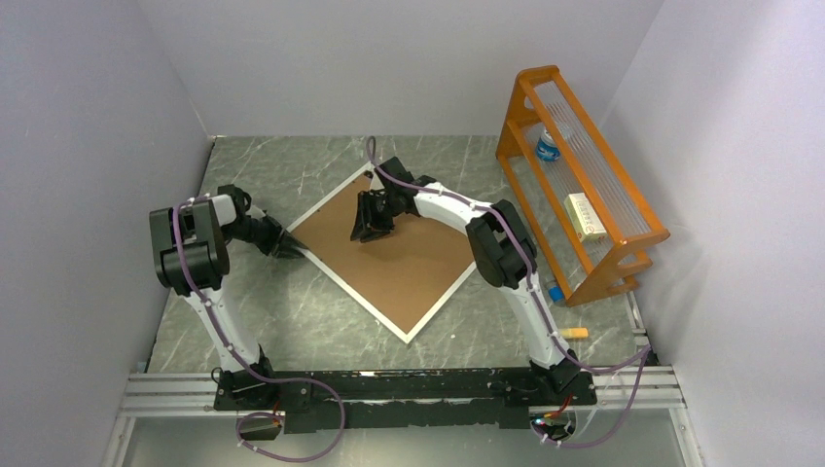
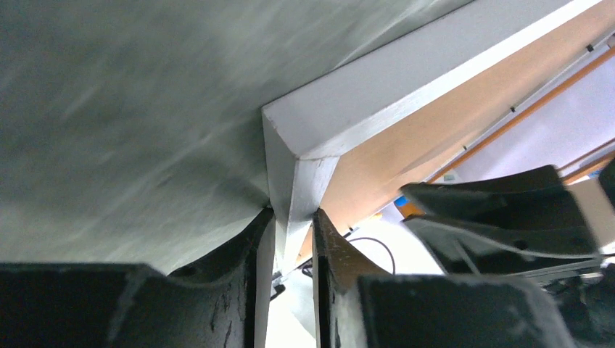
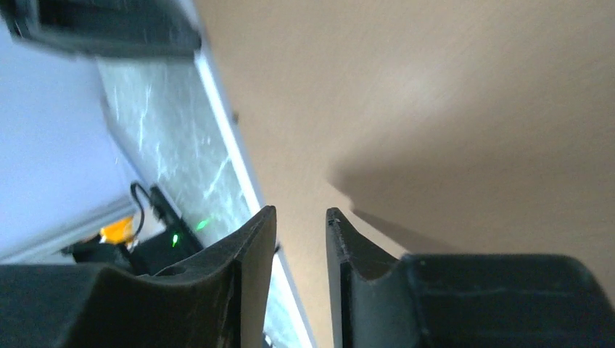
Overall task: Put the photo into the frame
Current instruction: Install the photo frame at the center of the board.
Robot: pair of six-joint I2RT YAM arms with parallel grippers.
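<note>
**Frame lying back-up, photo out of sight**
We see the frame point(image 1: 342, 284) flat on the table point(image 1: 292, 321) with the brown backing board point(image 1: 389, 258) filling it. The photo doesn't show and is probably under the board. Our left gripper point(image 1: 289, 245) pinches the frame's left corner, we judge to steady it. Over the frame's far half, our right gripper point(image 1: 368, 232) has its fingers point(image 3: 254, 239) spread and empty, perhaps to press the board.
</note>
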